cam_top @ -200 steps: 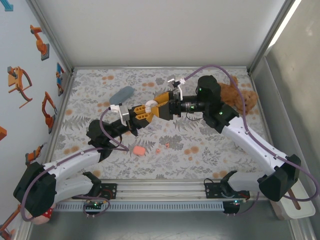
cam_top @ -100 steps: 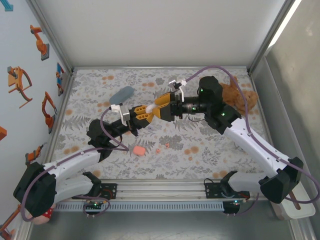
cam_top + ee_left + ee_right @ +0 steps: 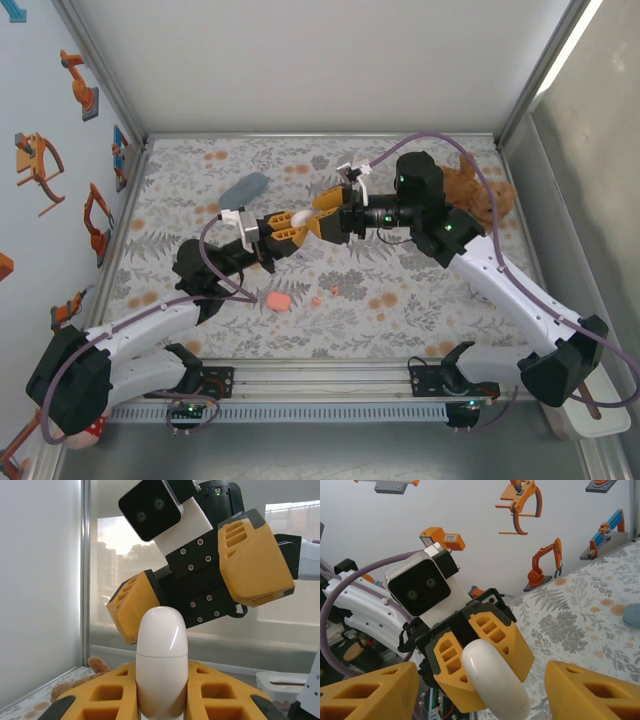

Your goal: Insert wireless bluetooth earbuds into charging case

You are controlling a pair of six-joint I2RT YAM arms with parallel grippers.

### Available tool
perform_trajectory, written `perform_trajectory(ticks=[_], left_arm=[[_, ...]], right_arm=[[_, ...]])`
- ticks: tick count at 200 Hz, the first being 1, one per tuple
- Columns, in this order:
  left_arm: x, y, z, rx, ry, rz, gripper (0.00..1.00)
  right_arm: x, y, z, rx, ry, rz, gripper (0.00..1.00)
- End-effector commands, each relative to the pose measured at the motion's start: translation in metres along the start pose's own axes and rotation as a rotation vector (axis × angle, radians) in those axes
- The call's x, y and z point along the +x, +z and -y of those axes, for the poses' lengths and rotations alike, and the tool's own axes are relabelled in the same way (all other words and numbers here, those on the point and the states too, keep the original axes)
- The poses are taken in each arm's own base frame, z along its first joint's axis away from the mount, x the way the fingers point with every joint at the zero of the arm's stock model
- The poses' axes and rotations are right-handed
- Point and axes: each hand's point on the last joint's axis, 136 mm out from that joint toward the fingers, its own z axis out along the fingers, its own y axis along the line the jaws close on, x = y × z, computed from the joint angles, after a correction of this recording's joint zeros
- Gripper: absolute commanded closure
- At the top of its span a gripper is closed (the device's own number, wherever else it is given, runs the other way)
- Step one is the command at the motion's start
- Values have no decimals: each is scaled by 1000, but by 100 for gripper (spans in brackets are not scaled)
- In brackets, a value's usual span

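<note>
The left gripper (image 3: 285,226) clamped a glossy white egg-shaped charging case (image 3: 161,630); the right gripper (image 3: 322,212), jaws wide, likely needed to seat squarely above its seam (image 3: 161,655). Salmon-pink plastic earbuds (image 3: 316,299) lay at its six o'clock.

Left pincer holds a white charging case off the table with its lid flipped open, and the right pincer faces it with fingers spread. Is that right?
Not quite: the white charging case is shut, lid seated along a thin seam, as the left wrist view shows. The left pincer does hold it off the table, and the right pincer faces it with fingers spread.
</note>
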Motion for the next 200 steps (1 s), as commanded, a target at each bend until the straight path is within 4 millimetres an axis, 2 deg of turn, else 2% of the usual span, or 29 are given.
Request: perform_trajectory(ticks=[1, 14, 71, 149, 179, 200], left_arm=[[-24, 5, 12, 61, 15, 50, 100], [-24, 5, 12, 62, 12, 51, 100], [-27, 8, 11, 64, 0, 62, 100], [-25, 7, 10, 57, -14, 53, 100], [-24, 5, 7, 34, -7, 51, 85], [-23, 3, 5, 12, -1, 51, 84]], right_arm=[[-11, -6, -19, -46, -99, 17, 42], [-10, -4, -20, -61, -102, 11, 49], [2, 2, -19, -63, -117, -21, 54], [5, 5, -13, -28, -109, -34, 71], [1, 1, -10, 20, -119, -17, 74], [0, 0, -9, 27, -122, -16, 74]])
